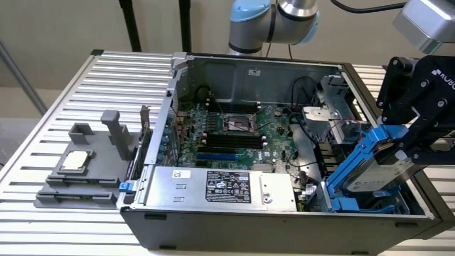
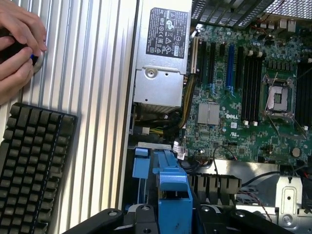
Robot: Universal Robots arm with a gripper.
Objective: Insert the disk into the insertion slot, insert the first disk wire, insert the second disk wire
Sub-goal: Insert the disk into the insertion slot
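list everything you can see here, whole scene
table: one, silver slatted, under everything
computer case: one, dark grey, open, on the table
motherboard: one, green, inside the case
power-supply box: one, silver with black label, along the case's near wall
disk: one, silver-grey in blue carrier, tilted above the insertion slot
insertion slot: one, grey with blue tabs, case corner at the exterior view's right
fixture: one, grey, on the table at the exterior view's left
chip: one, silver, on the fixture
keyboard: one, black, on the table
person's hands: two, beside the keyboard
robot arm: one, grey and light blue, behind the case
hand: one, black, at the disk's upper end
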